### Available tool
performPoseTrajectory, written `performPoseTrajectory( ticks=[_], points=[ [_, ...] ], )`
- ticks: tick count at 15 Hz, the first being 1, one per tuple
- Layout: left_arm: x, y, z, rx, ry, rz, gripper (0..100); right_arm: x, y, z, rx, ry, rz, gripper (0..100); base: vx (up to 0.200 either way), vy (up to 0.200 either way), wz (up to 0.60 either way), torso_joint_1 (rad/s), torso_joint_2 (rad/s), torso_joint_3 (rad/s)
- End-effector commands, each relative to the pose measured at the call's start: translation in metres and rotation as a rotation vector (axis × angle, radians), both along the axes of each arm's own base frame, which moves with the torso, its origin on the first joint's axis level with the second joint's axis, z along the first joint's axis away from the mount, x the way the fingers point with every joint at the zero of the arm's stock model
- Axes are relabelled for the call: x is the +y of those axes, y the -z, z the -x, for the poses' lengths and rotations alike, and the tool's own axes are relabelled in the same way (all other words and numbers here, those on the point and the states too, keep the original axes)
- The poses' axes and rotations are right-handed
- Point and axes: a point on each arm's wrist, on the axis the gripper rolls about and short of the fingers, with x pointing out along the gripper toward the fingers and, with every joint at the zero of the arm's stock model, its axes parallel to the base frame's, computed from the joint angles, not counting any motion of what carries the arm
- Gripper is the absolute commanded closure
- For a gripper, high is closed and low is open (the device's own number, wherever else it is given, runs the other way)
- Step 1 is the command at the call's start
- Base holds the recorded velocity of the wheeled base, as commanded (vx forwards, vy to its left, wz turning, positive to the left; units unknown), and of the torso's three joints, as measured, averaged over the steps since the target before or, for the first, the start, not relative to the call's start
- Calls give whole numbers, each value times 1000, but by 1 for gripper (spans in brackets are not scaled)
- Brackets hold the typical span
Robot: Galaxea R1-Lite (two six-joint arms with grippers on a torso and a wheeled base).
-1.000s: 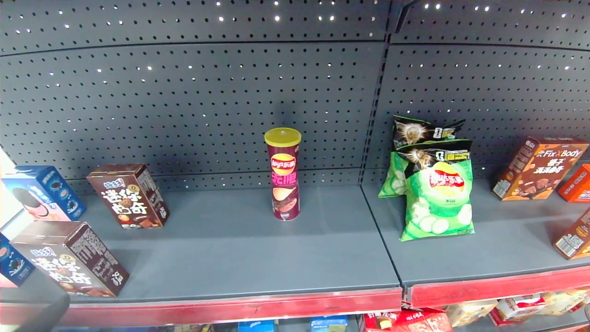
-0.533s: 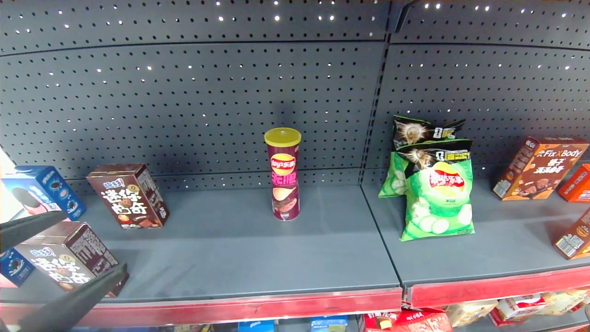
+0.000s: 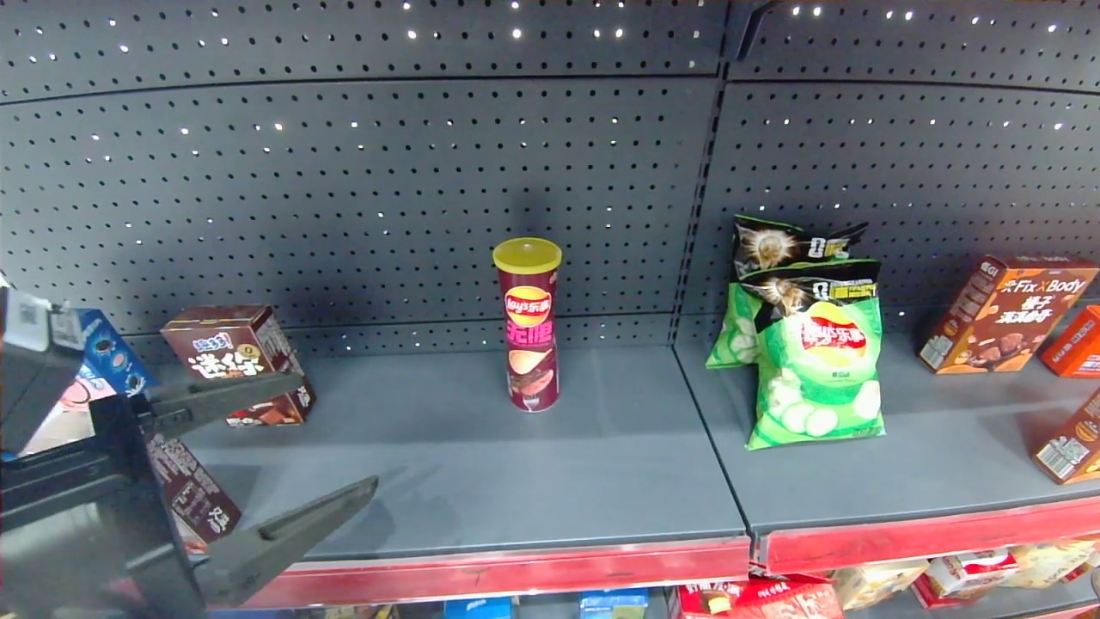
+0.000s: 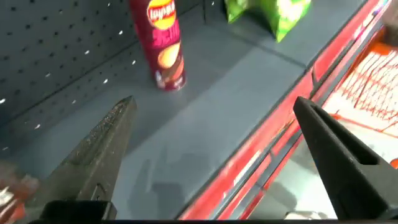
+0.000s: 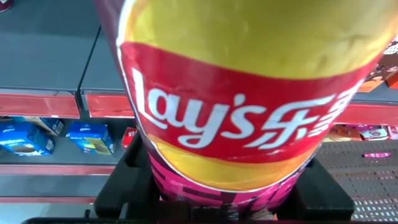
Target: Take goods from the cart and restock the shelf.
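Clamped between the matte black fingers of the right gripper (image 5: 224, 190): a glossy round crisp tube in maroon, red and yellow (image 5: 249, 93), held out on the near side of the smooth grey metal shelf with a red front lip (image 5: 43, 50). Upright at mid-shelf, close to the dark perforated back panel (image 3: 387, 189): a matching maroon tube with a flat yellow plastic lid (image 3: 527, 327), with two crinkly green foil bags (image 3: 816, 370) to its right. Spread wide and grasping nothing, over the near left: the left gripper (image 3: 337, 430), with long tapered black fingers. Against half a second ago, pushed much farther in over the shelf, now covering part of the far brown cardboard box (image 3: 236, 344); goods unmoved
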Motion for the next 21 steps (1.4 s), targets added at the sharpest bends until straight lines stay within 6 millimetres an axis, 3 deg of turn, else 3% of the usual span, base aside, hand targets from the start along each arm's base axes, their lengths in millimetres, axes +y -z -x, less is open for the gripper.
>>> performPoseTrajectory(
  ticks=[1,8,15,21],
  points=[
    [-13,9,-33,78,27,42,0,0,-1,-1,1,0,0,100,0,0,0,0,0,0],
    [-18,19,-109,100,36,112,0,0,-1,-1,1,0,0,100,0,0,0,0,0,0],
    [-9,54,-186,67,51,131,0,0,-1,-5,21,1,0,100,0,0,0,0,0,0],
    [-12,74,-222,17,145,149,0,0,-1,-5,21,5,-1,100,0,0,0,0,0,0]
  ],
)
